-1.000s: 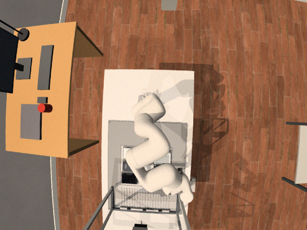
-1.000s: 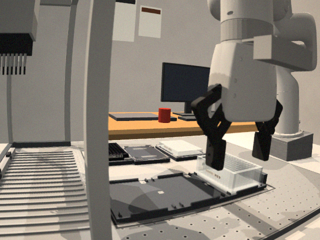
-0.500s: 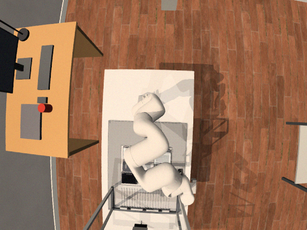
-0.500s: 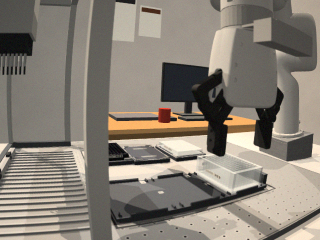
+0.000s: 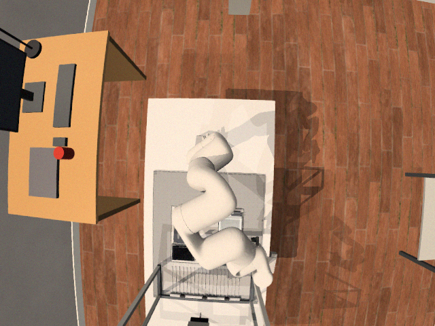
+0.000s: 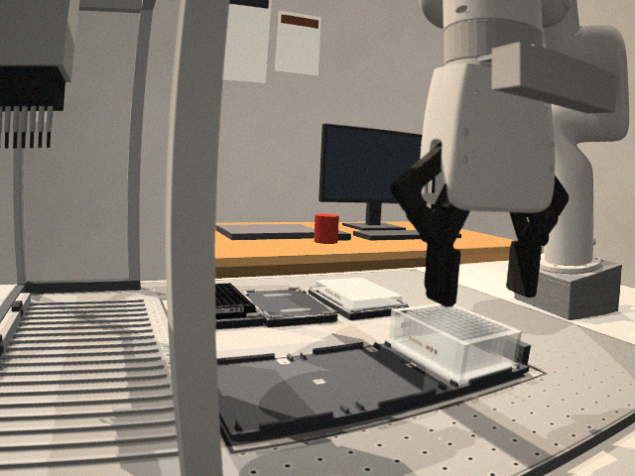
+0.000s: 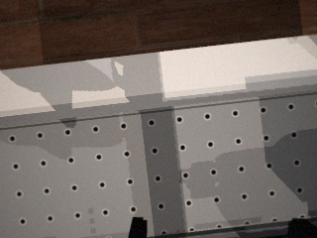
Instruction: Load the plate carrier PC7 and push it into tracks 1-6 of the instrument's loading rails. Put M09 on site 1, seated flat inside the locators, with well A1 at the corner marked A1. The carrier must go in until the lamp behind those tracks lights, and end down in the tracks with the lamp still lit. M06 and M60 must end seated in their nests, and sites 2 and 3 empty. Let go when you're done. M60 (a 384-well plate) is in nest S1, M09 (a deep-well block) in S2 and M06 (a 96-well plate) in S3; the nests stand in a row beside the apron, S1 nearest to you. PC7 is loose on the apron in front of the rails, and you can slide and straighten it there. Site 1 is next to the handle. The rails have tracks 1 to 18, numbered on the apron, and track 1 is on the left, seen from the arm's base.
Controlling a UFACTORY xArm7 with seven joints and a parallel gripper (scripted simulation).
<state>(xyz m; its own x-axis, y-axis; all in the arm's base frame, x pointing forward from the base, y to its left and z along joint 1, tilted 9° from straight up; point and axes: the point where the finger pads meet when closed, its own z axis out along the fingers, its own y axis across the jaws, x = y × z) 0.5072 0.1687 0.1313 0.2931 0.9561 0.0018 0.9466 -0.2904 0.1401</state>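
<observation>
M09 [image 6: 453, 342] is seen seated on PC7 [image 6: 327, 389], at the end just below the gripper [image 6: 481, 279] and apart from it. The fingers [image 6: 441, 277] are held spread wide, somewhat short of full, with nothing between them. Beyond PC7 lie the nests, M06 [image 6: 356, 293] in one and M60 [image 6: 230, 299] in another. The rails [image 6: 86, 358] lie well away at PC7's far end.

three plates [image 6: 455, 338], one carrier [image 6: 327, 381], one tool [image 6: 481, 279]
</observation>
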